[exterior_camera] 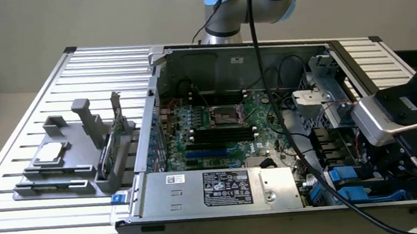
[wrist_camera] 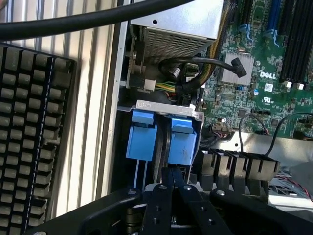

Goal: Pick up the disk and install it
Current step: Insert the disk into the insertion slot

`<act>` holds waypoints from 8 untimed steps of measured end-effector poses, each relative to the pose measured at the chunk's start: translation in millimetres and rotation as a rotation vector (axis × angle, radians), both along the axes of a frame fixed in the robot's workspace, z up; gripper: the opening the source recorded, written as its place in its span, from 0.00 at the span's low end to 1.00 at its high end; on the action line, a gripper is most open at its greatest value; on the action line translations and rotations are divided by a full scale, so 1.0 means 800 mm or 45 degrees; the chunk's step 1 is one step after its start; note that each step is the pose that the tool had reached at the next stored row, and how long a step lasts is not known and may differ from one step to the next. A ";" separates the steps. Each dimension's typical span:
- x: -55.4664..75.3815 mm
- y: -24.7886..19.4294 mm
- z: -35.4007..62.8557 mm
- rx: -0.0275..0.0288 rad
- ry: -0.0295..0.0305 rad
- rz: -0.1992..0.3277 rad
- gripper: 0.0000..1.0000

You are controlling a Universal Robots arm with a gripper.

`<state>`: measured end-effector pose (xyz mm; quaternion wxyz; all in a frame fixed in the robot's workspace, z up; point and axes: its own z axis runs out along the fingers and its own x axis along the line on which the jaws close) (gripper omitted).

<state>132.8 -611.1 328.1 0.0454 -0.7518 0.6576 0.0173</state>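
We see the gripper [wrist_camera: 172, 177] with its jaws pressed together, gripping nothing we can make out, tips just beside the disk [wrist_camera: 184, 139] inside the computer case [exterior_camera: 226, 59].

— Where do you see the disk [wrist_camera: 183, 139]?
— You find it in the drive bay [wrist_camera: 166, 105], standing on edge. Only its blue plastic bracket end faces you, just beside a second blue bracket [wrist_camera: 142, 134], under a silver crossbar [wrist_camera: 161, 106].
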 end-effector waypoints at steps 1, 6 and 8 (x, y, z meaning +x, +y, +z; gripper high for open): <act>0.000 0.0000 -0.001 0.0000 0.0003 0.001 0.11; 0.000 0.0000 -0.001 0.0039 0.0004 0.003 0.11; 0.000 -0.0001 0.007 0.0036 0.0014 0.003 0.11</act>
